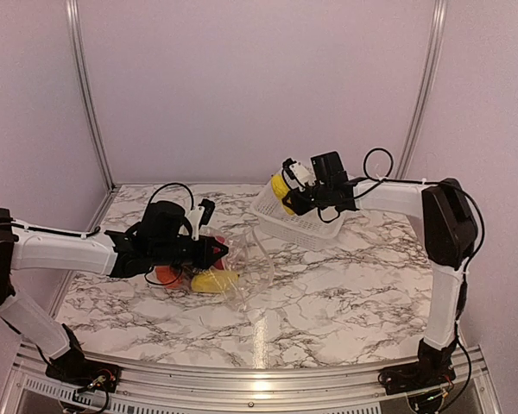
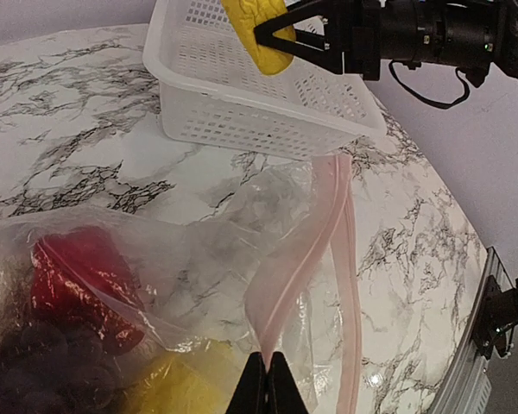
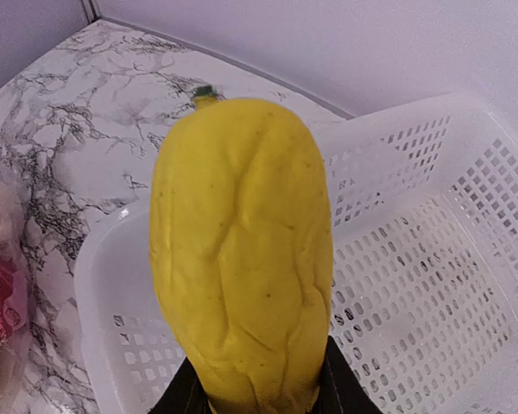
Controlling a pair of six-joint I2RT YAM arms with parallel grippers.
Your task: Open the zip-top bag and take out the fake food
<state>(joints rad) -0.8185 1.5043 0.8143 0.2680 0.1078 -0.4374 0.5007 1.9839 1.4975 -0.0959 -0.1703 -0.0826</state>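
The clear zip-top bag [image 1: 246, 267] lies on the marble table, its mouth open toward the basket. My left gripper [image 1: 217, 253] is shut on the bag's pink zip strip [image 2: 304, 250], pinching one lip at the bottom of the left wrist view [image 2: 268, 379]. Inside the bag I see a red piece [image 2: 78, 285], dark purple grapes [image 2: 34, 371] and a yellow piece [image 2: 181, 384]; an orange piece [image 1: 166, 276] shows from above. My right gripper [image 1: 287, 191] is shut on a long yellow fruit [image 3: 242, 250] and holds it over the white basket.
The white perforated basket [image 1: 306, 226] stands at the back right, also in the left wrist view [image 2: 242, 112] and under the yellow fruit in the right wrist view [image 3: 432, 293]. Walls close in the back and sides. The table's metal front rail [image 1: 259, 379] runs along the near edge.
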